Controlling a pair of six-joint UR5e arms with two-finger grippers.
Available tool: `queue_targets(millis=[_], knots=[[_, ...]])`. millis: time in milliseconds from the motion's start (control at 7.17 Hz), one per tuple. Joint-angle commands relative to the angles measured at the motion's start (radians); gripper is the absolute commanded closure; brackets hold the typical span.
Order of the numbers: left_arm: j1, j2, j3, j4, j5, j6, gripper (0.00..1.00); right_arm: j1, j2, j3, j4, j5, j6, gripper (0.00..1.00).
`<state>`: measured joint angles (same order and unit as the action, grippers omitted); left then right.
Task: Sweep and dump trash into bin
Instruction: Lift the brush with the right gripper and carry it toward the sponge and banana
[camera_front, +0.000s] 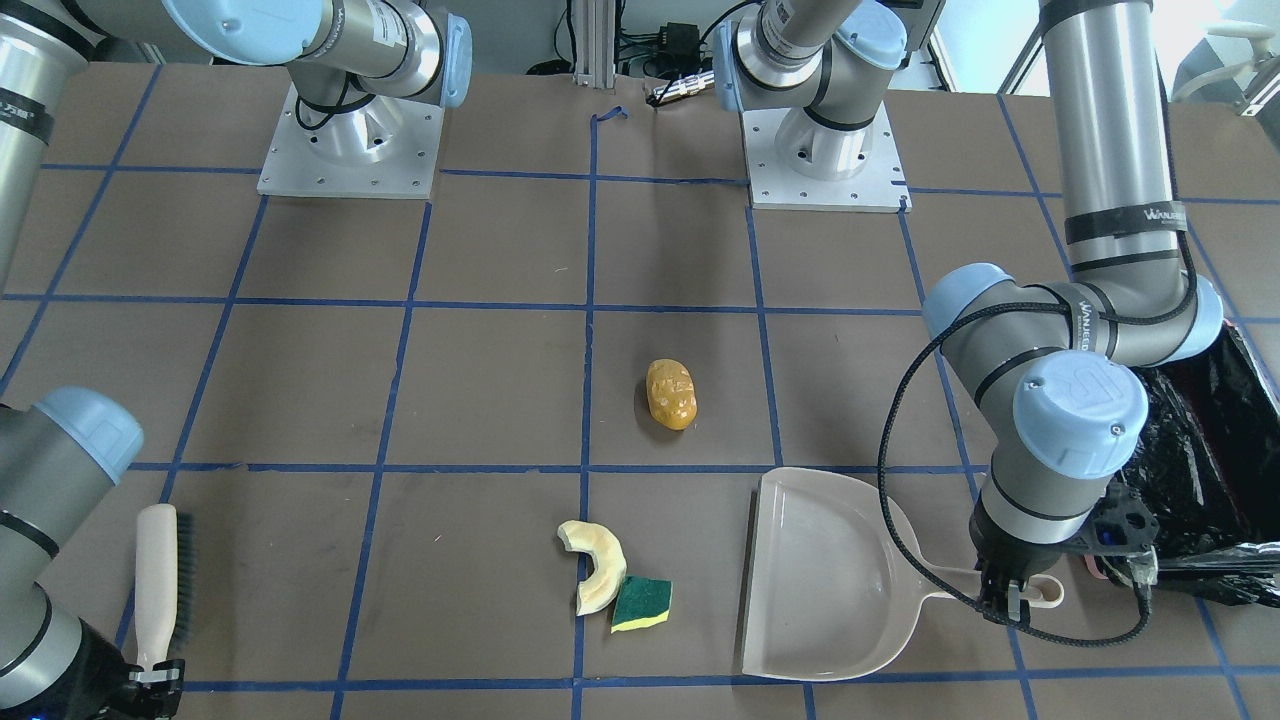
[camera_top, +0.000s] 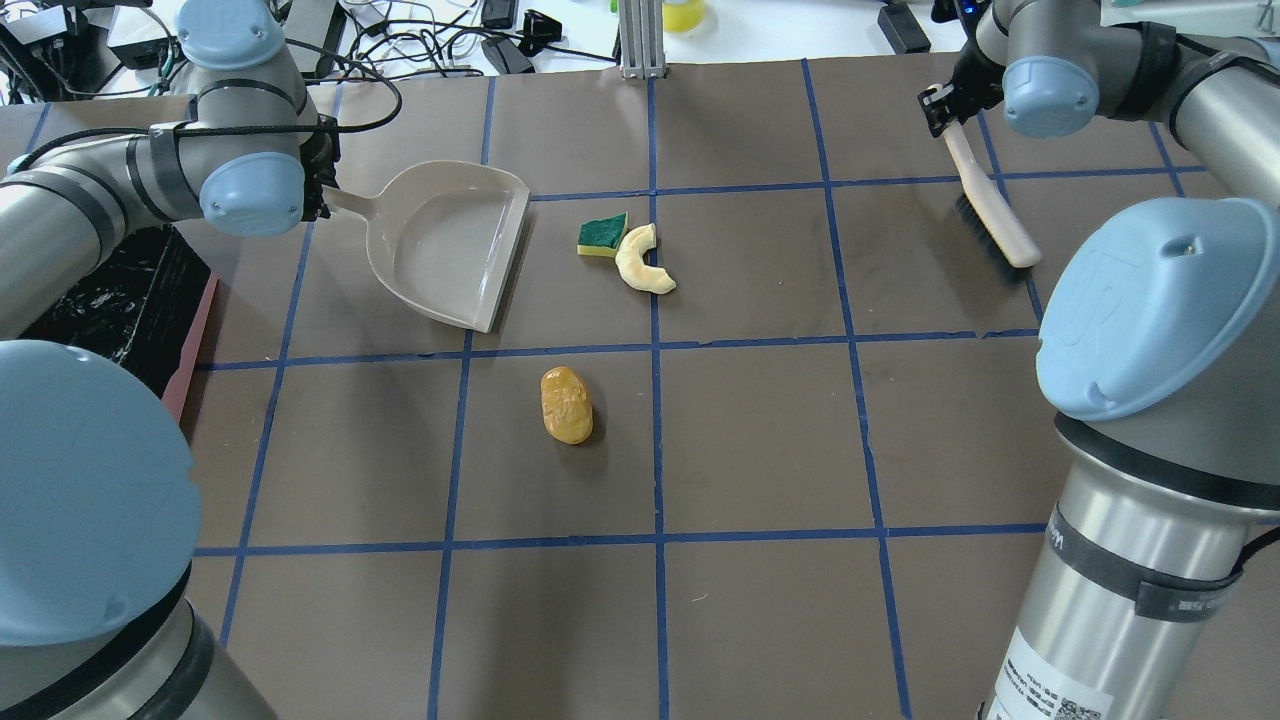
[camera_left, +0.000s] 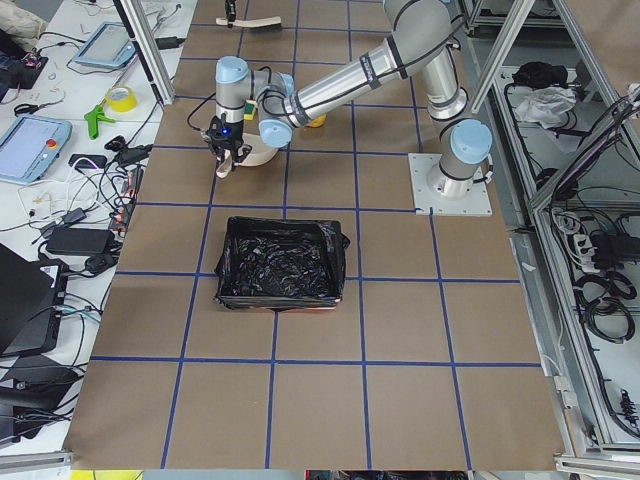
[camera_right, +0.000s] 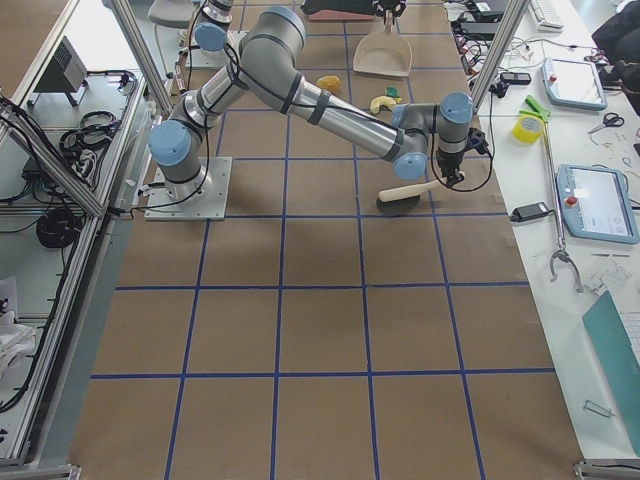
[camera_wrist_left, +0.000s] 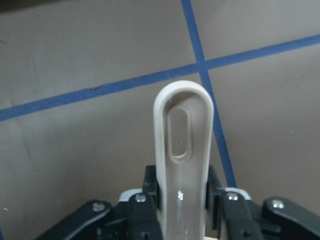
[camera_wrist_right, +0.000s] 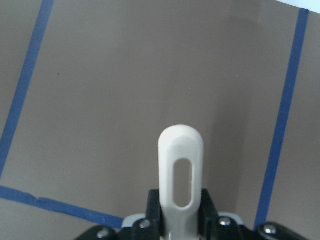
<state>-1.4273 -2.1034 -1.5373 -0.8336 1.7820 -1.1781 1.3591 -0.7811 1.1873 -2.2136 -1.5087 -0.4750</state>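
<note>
The golden-brown potato-like lump (camera_top: 566, 404) (camera_front: 671, 394) lies near the table's middle. The cream crescent slice (camera_top: 642, 261) (camera_front: 597, 566) touches the green-and-yellow sponge piece (camera_top: 602, 235) (camera_front: 641, 603) beyond it. My left gripper (camera_top: 318, 190) (camera_front: 1010, 590) is shut on the handle (camera_wrist_left: 183, 150) of the beige dustpan (camera_top: 446, 245) (camera_front: 825, 575), whose open mouth faces away from the trash. My right gripper (camera_top: 945, 108) (camera_front: 155, 675) is shut on the handle (camera_wrist_right: 181, 180) of a brush (camera_top: 990, 215) (camera_front: 160, 585) at the far right. The bin (camera_left: 280, 262) (camera_top: 130, 300) with its black bag stands at my left.
Blue tape lines (camera_top: 655, 350) grid the brown table. The arm bases (camera_front: 350, 140) (camera_front: 825, 150) stand at my edge. Cables and devices (camera_top: 420, 35) lie beyond the far edge. My left elbow (camera_front: 1080, 410) hangs over the bin's corner.
</note>
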Motion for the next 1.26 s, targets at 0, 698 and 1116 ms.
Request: queue_targets(millis=[0,698,1116], knots=[[-0.062,0.011,0.002,0.007,0.09,-0.053,1.0,0.0,-0.009,-0.002,0.002,-0.01,0.042,0.89],[-0.125,-0.017,0.0,-0.057,0.129,-0.293,1.0,0.069,-0.052,-0.041,0.025,-0.015,0.275,0.98],[-0.125,-0.018,-0.001,-0.068,0.132,-0.307,1.0,0.19,-0.06,-0.043,-0.024,-0.013,0.528,1.0]])
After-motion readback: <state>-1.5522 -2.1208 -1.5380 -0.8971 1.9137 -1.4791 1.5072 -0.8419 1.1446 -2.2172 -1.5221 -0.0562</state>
